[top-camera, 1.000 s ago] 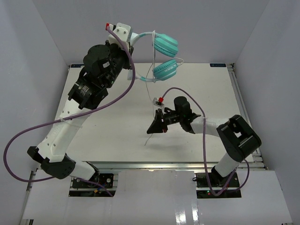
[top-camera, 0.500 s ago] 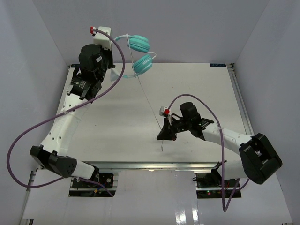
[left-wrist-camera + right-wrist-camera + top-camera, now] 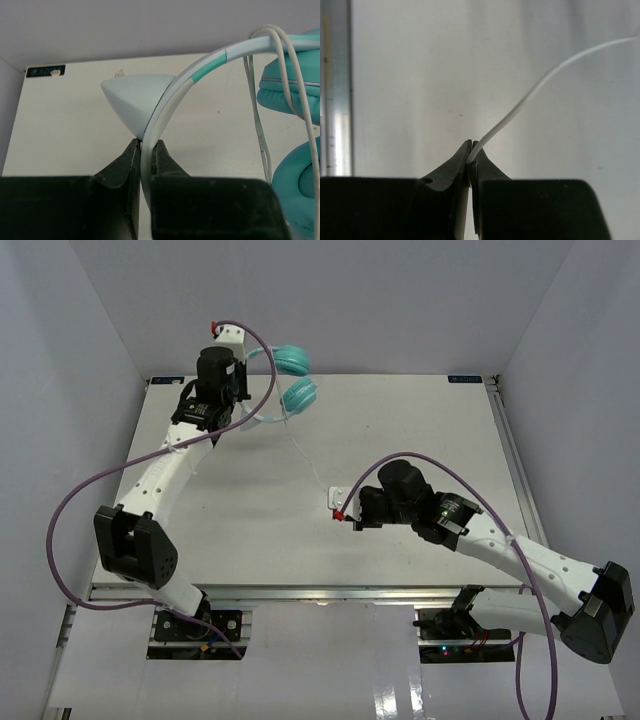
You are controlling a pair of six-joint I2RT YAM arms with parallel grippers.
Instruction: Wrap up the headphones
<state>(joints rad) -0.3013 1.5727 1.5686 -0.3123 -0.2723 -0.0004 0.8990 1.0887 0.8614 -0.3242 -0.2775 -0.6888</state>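
At about 11 o'clock on the bench [image 3: 420,430], right at its far edge, the headphones [image 3: 298,395] are held up by the left gripper [image 3: 145,145]. From the left wrist view the grasp is plain: the two black fingers are clamped on the thin pale headband [image 3: 172,92], which is pinched edge-on between them and arches up and away toward 1 o'clock. The teal ear cups [image 3: 295,190] are seen hanging at the 3 o'clock side of that view, one above the other, with loops of white cord draped over the band and down across them. Whether the lower cup touches the bench cannot be told. From the cups, the cord [image 3: 530,95] is drawn out across the white surface toward 5 o'clock, faint in the overhead view, as far as the middle of the bench. There it is taken by the right gripper [image 3: 470,146], whose fingers are closed tight on the thin white line at their very tips; the cord is seen curving up and off toward 2 o'clock in the right wrist view. The two grippers are set well apart, with the cord strung between them. Purple cables [image 3: 100,490] are looped along both arms, and a small dark label [image 3: 462,378] is stuck at the bench's far 1 o'clock edge.
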